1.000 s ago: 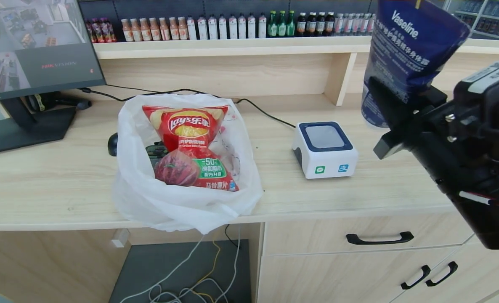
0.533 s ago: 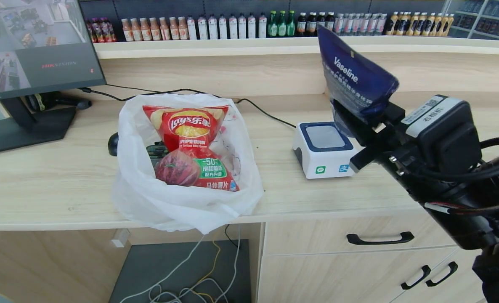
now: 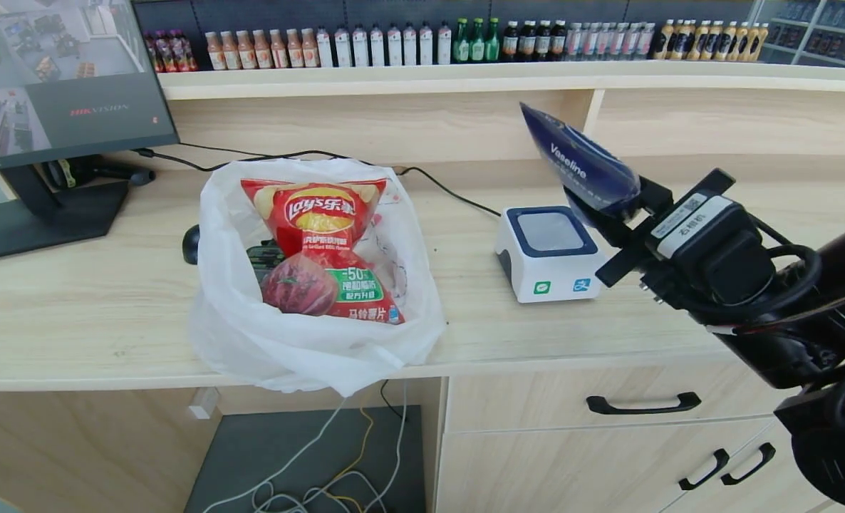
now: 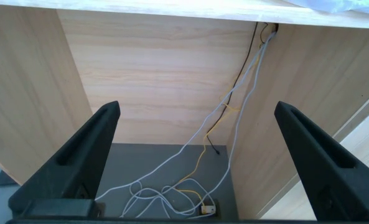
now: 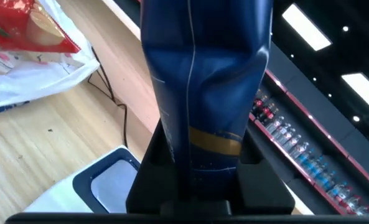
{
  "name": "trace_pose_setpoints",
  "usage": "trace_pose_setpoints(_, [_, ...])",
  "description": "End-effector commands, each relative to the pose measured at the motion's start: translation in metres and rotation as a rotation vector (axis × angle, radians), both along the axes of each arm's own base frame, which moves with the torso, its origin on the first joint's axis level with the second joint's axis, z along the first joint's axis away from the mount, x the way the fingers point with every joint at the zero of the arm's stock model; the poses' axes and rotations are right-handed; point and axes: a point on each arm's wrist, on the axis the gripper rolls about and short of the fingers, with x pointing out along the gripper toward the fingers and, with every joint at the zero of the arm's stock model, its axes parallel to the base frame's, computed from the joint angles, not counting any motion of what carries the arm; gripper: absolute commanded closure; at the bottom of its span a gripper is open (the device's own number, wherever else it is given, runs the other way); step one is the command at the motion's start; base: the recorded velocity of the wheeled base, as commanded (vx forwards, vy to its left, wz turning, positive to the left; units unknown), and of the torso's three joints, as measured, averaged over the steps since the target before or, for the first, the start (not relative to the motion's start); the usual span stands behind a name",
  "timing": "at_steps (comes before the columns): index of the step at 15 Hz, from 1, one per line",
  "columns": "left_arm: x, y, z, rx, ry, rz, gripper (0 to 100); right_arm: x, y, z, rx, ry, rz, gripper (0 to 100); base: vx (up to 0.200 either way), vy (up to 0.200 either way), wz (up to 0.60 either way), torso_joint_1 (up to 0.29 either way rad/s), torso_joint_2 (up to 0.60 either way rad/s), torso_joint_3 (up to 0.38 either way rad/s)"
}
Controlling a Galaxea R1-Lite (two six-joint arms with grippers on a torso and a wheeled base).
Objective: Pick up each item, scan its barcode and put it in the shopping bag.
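Pale wood counter (image 3: 109, 306) noted, drawers (image 3: 536, 463) beneath; back shelf lined with bottles (image 3: 394, 44); monitor (image 3: 59, 78) stood at far left. White shopping bag (image 3: 308, 349) set mid-counter, chips bag (image 3: 315, 214) upright inside. Scanner (image 3: 549, 253) placed right of the bag, window up. Right gripper (image 3: 611, 210) positioned just beside the scanner's right, above counter level, clamped on the lower end of the blue pouch (image 3: 583, 167). Pouch held clear of the counter, long axis tilted, free end pointed up and leftward. Left gripper (image 4: 196, 155) seen below the counter edge, jaws spread wide, cables (image 4: 234, 112) beyond
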Motion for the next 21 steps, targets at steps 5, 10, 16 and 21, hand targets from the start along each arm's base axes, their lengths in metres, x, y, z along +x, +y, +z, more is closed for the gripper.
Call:
trace_pose_setpoints(5, [0.0, 0.0, 0.0, 0.0, 0.0, 0.001, 0, 0.025, -0.001, -0.021, -0.104, 0.004, 0.031, 100, 0.0, 0.0, 0.0, 0.0, 0.0, 0.0])
trace_pose_setpoints(10, [0.0, 0.0, 0.0, 0.0, 0.0, 0.001, 0, 0.038, 0.006, -0.024, -0.123, -0.013, 0.059, 100, 0.0, 0.0, 0.0, 0.0, 0.0, 0.0])
trace_pose_setpoints(16, [0.0, 0.0, 0.0, 0.0, 0.0, 0.001, 0, 0.04, 0.007, -0.025, -0.13, -0.012, 0.081, 100, 0.0, 0.0, 0.0, 0.0, 0.0, 0.0])
trace_pose_setpoints(21, [0.0, 0.0, 0.0, 0.0, 0.0, 0.001, 0, 0.04, 0.008, -0.025, -0.129, -0.015, 0.084, 100, 0.0, 0.0, 0.0, 0.0, 0.0, 0.0])
